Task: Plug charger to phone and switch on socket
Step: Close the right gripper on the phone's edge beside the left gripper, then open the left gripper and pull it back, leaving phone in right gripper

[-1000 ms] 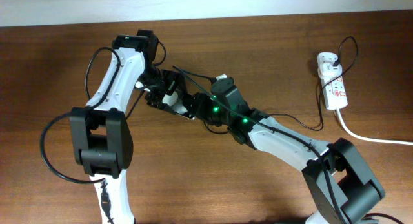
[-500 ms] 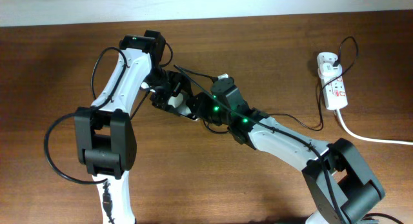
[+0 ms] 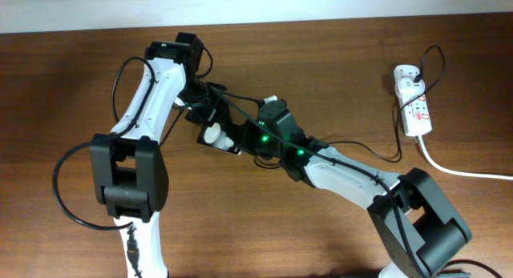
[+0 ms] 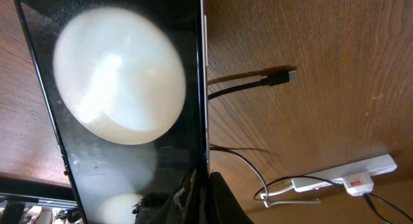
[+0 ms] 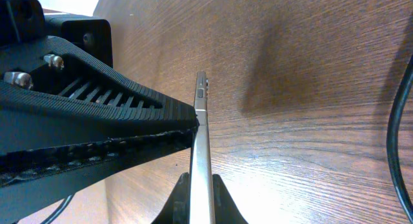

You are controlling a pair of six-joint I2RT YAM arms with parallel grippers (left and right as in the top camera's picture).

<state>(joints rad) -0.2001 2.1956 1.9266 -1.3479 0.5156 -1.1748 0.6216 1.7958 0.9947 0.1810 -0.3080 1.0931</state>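
One slim glossy phone (image 4: 129, 88), edge-on in right claw (image 5: 201, 199), grained wooden table (image 5: 310, 88)

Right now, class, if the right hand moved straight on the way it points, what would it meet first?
The right hand grips the phone edge-on, so the phone leads. Beyond its far end the wrist view shows only the wooden table, so it would probably meet that first, though depth is unclear.

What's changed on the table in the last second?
The left arm swung slightly right, and the phone, pinched between the left gripper and right gripper, turned its screen more toward the overhead camera. Neither grip was released. The socket and its white cord stayed put.
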